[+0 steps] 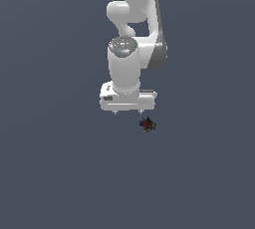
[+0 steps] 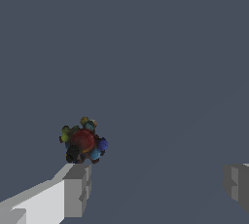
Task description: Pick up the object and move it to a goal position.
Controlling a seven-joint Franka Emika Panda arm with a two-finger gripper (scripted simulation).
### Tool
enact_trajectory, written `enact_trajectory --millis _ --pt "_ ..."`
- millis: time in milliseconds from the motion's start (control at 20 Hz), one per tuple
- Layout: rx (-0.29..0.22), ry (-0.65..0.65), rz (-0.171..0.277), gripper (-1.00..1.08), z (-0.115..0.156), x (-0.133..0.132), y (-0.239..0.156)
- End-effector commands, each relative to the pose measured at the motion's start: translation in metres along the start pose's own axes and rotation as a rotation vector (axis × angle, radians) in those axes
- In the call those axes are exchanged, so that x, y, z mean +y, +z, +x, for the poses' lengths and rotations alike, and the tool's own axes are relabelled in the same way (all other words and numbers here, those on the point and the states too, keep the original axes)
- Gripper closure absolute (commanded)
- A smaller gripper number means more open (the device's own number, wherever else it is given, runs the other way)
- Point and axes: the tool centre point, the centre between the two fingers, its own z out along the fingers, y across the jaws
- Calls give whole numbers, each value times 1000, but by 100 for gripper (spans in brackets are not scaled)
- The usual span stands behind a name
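The object point(image 1: 147, 124) is a tiny dark clump with red, blue, green and yellow specks, lying on the grey floor just below and toward the exterior view's right of the white gripper point(image 1: 128, 111). In the wrist view the object point(image 2: 82, 140) sits right off the tip of one finger point(image 2: 75, 189), outside the gap. The gripper point(image 2: 156, 185) is open, its two fingers far apart with nothing between them. The other finger point(image 2: 237, 183) shows at the frame edge.
The white arm point(image 1: 132, 29) rises behind the gripper toward the top of the exterior view. A plain dark grey floor point(image 1: 60, 163) fills everything else, with no other objects or edges in view.
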Motion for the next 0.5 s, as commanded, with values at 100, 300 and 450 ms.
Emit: enact_trajectory --millis 100,300,450 --pt "-3 -49 -6 -92 -1 -7 7" --pt "-7 -134 -16 -92 -3 -20 20" --pt "-11 -224 -25 -92 -5 -33 33"
